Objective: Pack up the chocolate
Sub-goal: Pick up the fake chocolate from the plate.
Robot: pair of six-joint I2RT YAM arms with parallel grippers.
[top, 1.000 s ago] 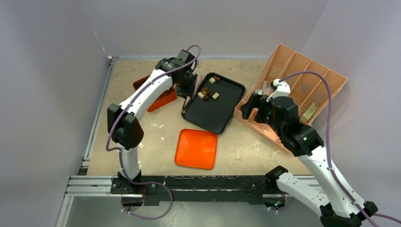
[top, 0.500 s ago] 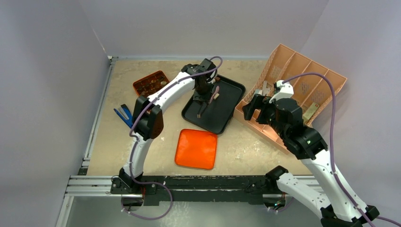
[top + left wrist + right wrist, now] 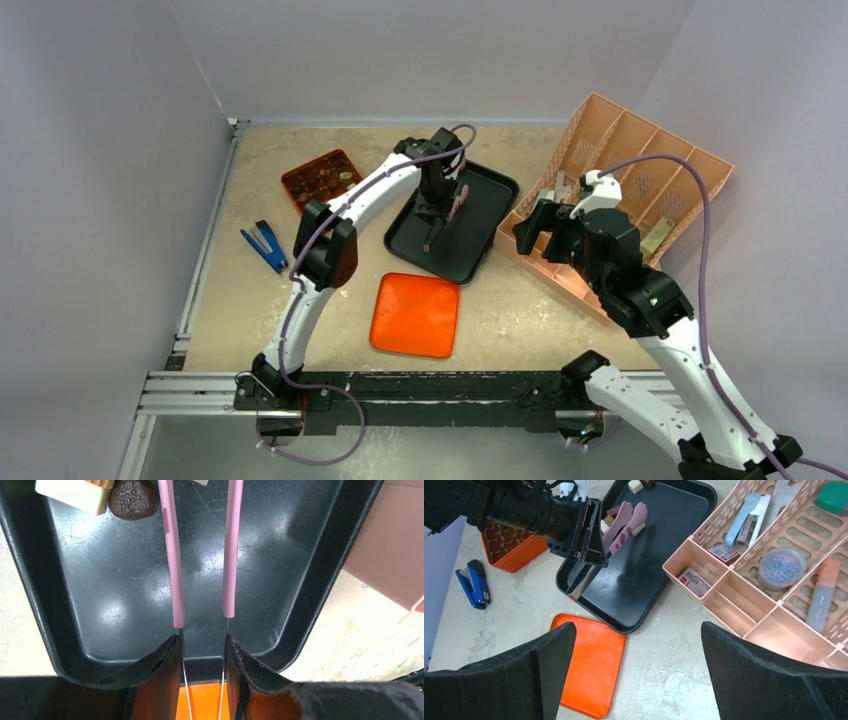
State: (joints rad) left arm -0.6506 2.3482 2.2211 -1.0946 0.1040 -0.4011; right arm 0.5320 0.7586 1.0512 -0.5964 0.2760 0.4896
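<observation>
Chocolate [image 3: 132,499]: small pieces are seen at the far end of the black tray [image 3: 310,580]; in the left wrist view a dark dimpled piece lies just beside a cream block [image 3: 75,492], seemingly touching it
Left end effector [image 3: 202,680]: pressed onto the back end of pink tweezers [image 3: 172,555], which are carried low over the tray floor; the two legs are held apart, and their tips are cut off at the top of the wrist view
Right end effector [image 3: 639,680]: fingers are spread wide with nothing between them, held above the tabletop [image 3: 260,300] between the tray and the pink organiser [image 3: 640,180]
Destination: an orange box [image 3: 320,180] with compartments is set left of the tray, its orange lid [image 3: 415,315] laid apart nearer the arms; how many cells are filled cannot be told
Step judged: a piece is being approached with the tweezers for transfer to the box
Handling judged: each piece is taken to be very light and stiff, yet easily marked or chipped, and smooth enough to slip from narrow tips
Where to hold: two flat opposite sides are best pinched at mid-height with a gentle squeeze; the rounded dimpled piece is likelier to twist out, so it should be taken across its widest part
</observation>
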